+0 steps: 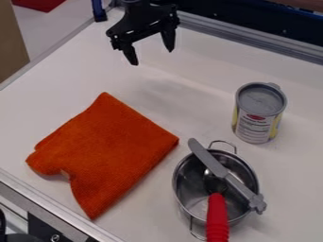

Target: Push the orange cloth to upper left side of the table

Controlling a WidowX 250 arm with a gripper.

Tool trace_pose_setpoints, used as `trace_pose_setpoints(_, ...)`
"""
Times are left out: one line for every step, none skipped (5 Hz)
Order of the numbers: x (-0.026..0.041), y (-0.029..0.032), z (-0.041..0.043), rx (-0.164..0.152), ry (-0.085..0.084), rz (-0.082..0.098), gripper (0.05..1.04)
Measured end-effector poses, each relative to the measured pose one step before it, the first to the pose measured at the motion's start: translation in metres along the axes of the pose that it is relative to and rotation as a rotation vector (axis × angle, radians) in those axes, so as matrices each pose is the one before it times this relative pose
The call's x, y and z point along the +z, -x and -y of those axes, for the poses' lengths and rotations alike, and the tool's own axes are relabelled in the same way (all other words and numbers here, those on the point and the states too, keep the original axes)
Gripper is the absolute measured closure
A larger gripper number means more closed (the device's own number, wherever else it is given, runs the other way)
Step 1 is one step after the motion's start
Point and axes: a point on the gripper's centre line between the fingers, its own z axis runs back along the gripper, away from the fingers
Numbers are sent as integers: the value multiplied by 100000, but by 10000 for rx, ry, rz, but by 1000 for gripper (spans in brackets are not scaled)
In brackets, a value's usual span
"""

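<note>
Claw (151, 57) at upper middle of view, hanging over the far part of the desk (183, 85). 2 fingers, spread wide, gap between them; nothing gripped, no contact with cloth or other objects.

Orange cloth (107, 151): lies flat, folded, left of centre, below the claw in view and apart from it. 1 corner points toward the claw; edge nearest the camera uneven, with a notch.

Metal pot (180, 191), 2 wire handles, just right of the cloth's lower right side. Across it, 1 grey knife-shaped utensil (217, 165), laid slantwise, its upper end near the cloth's right corner. Also 1 red-handled utensil (217, 220), leaning in the pot, handle over the near rim. Can (255, 118) upright, right side, beyond the pot. Bare desk between cloth and claw.
</note>
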Motion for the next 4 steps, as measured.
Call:
trace_pose_setpoints(-1038,708,-589,-76,-257,-344,86)
trace_pose_setpoints(-185,1934,-2043,-1911,-410,-847,85)
trace_pose_setpoints(1259,1504,-2318,-1980,51,91,86)
trace_pose_setpoints(490,1749,-1956,-1835,-410,-356,136)
